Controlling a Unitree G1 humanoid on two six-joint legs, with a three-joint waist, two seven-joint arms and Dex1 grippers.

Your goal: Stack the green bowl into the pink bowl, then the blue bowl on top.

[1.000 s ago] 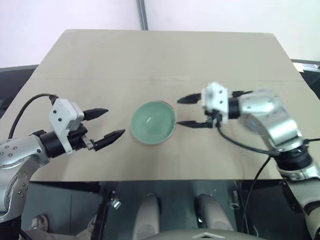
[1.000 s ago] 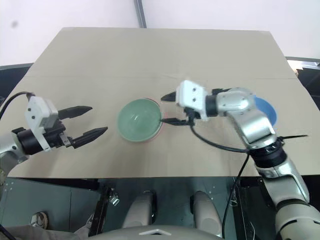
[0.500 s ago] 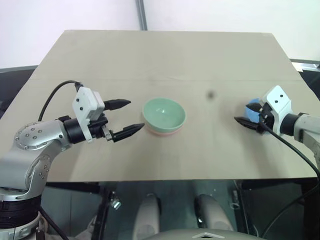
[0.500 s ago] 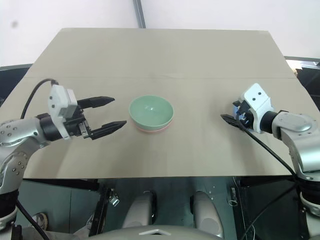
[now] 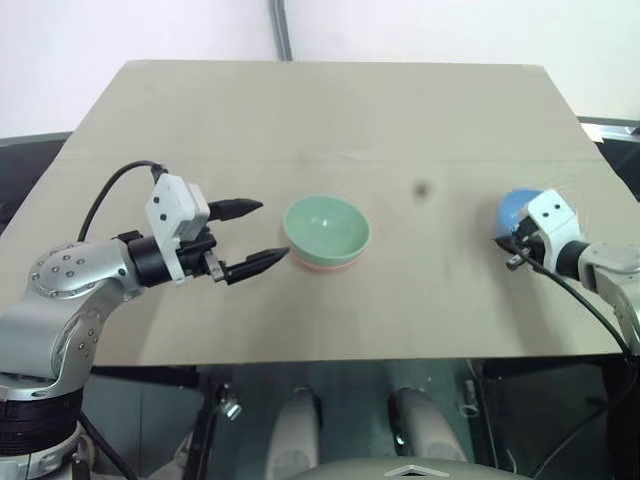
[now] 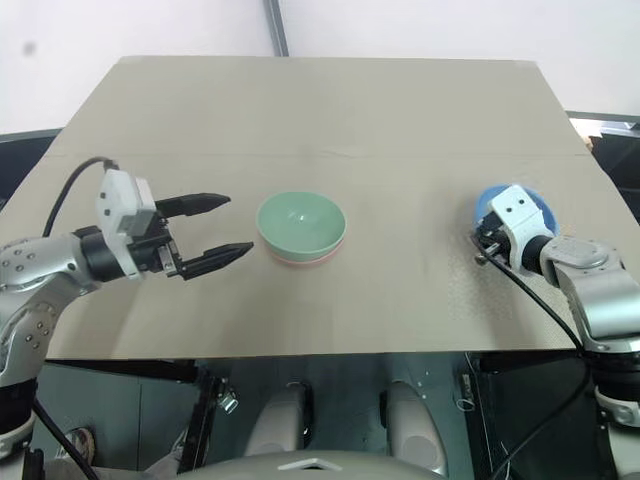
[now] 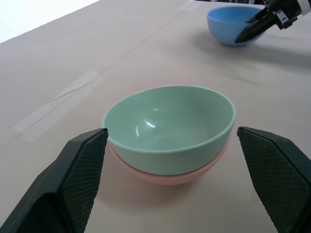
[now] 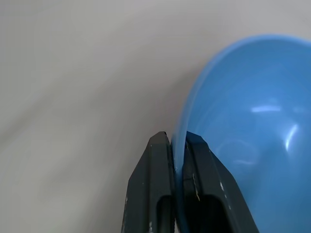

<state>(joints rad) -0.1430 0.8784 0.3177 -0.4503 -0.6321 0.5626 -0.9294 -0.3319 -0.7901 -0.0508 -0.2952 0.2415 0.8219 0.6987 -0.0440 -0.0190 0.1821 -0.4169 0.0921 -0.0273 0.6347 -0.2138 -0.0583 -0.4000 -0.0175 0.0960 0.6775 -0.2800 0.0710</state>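
Observation:
The green bowl [image 5: 326, 228] sits nested in the pink bowl [image 5: 325, 264] at the middle of the table; only the pink rim shows beneath it [image 7: 165, 175]. My left gripper [image 5: 258, 236] hovers open just left of that stack, with its fingers [image 7: 73, 179] spread less wide than the bowls. At the table's right side stands the blue bowl [image 5: 516, 208]. My right gripper [image 8: 177, 145] is shut on the blue bowl's [image 8: 243, 126] near rim, one finger inside and one outside.
The tan table [image 5: 330, 110] stretches far behind the bowls. The surface between the stack and the blue bowl is bare. The table's front edge [image 5: 330, 355] runs close below both arms.
My right gripper swung from the stack to the blue bowl at the right and closed on its rim. The left gripper moved in toward the stack, then held still.

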